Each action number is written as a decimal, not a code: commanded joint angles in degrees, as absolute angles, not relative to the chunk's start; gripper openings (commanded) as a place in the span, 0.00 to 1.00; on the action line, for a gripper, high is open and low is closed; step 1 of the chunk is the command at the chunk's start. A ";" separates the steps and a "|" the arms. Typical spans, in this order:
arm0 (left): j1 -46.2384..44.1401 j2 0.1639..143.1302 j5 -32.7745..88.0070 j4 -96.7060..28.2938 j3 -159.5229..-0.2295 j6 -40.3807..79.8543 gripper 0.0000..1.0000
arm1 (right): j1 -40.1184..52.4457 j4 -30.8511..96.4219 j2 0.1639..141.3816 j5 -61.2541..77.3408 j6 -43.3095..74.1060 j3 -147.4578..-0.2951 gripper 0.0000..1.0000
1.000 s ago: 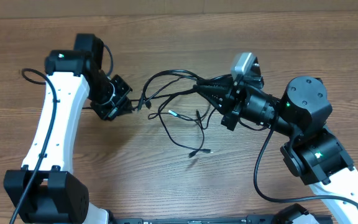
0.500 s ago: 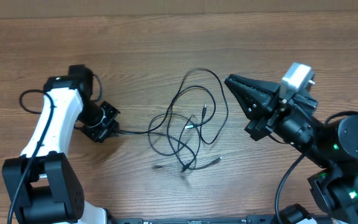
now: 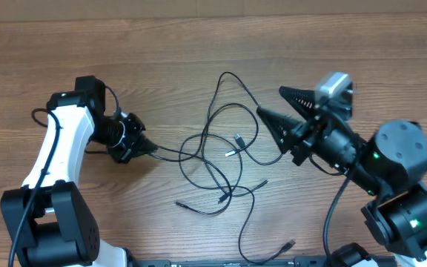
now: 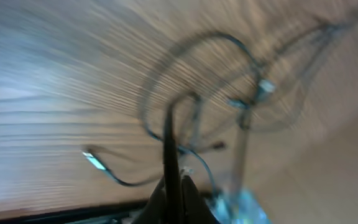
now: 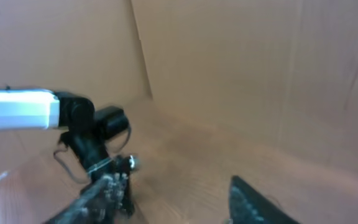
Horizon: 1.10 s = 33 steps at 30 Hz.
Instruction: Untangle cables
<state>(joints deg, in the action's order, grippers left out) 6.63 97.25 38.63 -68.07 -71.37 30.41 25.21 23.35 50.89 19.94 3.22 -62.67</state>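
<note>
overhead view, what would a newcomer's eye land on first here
The loose tangle of thin black cables sprawled over the middle of the wooden table draws the eye first. The left gripper at its left edge is pinched shut on one strand, while the right gripper points in from the right with jaws spread open.

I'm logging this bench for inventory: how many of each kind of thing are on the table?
Robot arms: 2 (left arm, right arm)
Cable tangle: 1; the thin black cords are too interwoven to count separately
Total: 3
</note>
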 commanded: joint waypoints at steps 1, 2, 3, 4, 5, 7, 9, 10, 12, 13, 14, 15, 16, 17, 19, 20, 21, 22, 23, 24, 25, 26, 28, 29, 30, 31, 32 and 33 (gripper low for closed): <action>6.68 97.25 52.86 -68.38 -74.72 22.92 0.04 | 24.99 26.13 51.99 19.14 3.22 -63.83 0.65; 6.68 97.10 54.89 -68.86 -75.37 21.85 0.04 | 24.99 27.27 52.42 19.16 3.22 -63.83 0.66; 6.68 96.86 56.99 -69.45 -76.18 20.78 0.04 | 24.99 28.23 52.84 19.46 3.22 -63.83 0.67; 6.68 96.51 58.78 -70.41 -77.19 19.62 0.04 | 25.02 29.23 53.54 19.86 3.25 -63.83 0.67; 6.66 96.29 60.07 -71.31 -78.19 18.90 0.04 | 24.99 30.02 54.13 20.43 3.25 -63.83 0.67; 6.46 95.83 61.60 -73.84 -81.06 17.02 0.04 | 25.02 31.44 55.64 22.22 3.22 -63.83 0.68; 6.02 95.44 61.52 -77.12 -85.34 15.57 0.04 | 25.02 32.58 57.30 23.22 3.25 -63.83 0.69; 5.89 95.37 61.52 -78.19 -86.89 15.16 0.04 | 24.99 32.99 57.95 23.22 3.25 -63.83 0.69; 5.50 95.15 61.52 -81.19 -91.72 14.52 0.04 | 24.99 34.13 59.79 23.22 3.25 -63.83 0.70; 5.43 95.09 61.47 -82.30 -93.91 14.52 0.04 | 25.02 34.54 60.55 23.22 3.25 -63.83 0.70; 5.32 95.09 61.49 -83.48 -96.51 14.52 0.04 | 24.99 34.92 61.28 23.22 3.22 -63.83 0.71; 5.30 95.09 61.49 -84.73 -99.20 14.52 0.04 | 25.02 35.22 62.08 23.22 3.22 -63.83 0.71; 5.21 95.09 61.49 -85.60 -101.43 14.52 0.04 | 24.99 35.33 62.76 23.22 3.25 -63.83 0.71; 5.21 95.09 61.49 -86.48 -103.98 14.55 0.04 | 25.02 35.38 63.44 23.22 3.25 -63.83 0.71; 5.21 95.07 61.45 -88.60 -109.34 14.57 0.04 | 25.02 35.38 65.14 23.22 3.25 -63.83 0.72; 5.21 95.07 61.41 -89.47 -111.63 14.57 0.04 | 24.99 35.35 65.95 23.22 3.25 -63.83 0.72; 5.21 95.07 61.28 -90.32 -113.60 14.57 0.04 | 25.02 35.33 66.67 23.22 3.29 -63.83 0.72; 5.21 95.07 61.10 -91.26 -115.74 14.59 0.04 | 24.99 35.27 67.42 23.20 3.73 -63.83 0.73; 5.21 95.07 61.06 -91.83 -117.47 14.57 0.04 | 24.99 35.05 68.16 23.18 4.80 -63.83 0.73; 5.21 95.07 60.88 -92.49 -119.28 14.59 0.04 | 24.99 34.76 69.01 23.16 5.96 -63.83 0.73; 5.21 95.07 60.84 -92.95 -120.68 14.57 0.04 | 24.99 34.37 69.71 23.18 6.57 -63.83 0.73; 5.21 95.07 60.86 -93.45 -122.13 14.57 0.04 | 24.99 33.95 70.37 23.16 7.27 -63.83 0.73; 5.21 95.07 60.88 -94.87 -124.29 14.57 0.04 | 24.99 32.84 71.70 22.98 8.67 -63.83 0.74; 5.21 95.07 60.80 -95.85 -125.14 14.50 0.05 | 24.99 32.12 72.36 22.37 10.07 -63.83 0.75; 5.21 95.07 60.58 -96.68 -125.78 14.28 0.05 | 24.99 31.48 72.90 21.52 11.86 -63.83 0.77; 5.21 95.04 60.36 -96.82 -126.23 14.02 0.04 | 24.99 30.89 73.38 19.94 14.35 -63.83 0.79; 5.21 94.83 59.86 -96.82 -126.30 13.89 0.04 | 24.99 30.44 73.82 17.61 17.58 -63.83 0.81; 5.21 94.67 59.37 -96.82 -126.28 13.93 0.04 | 24.99 30.20 74.37 14.31 22.22 -63.83 0.82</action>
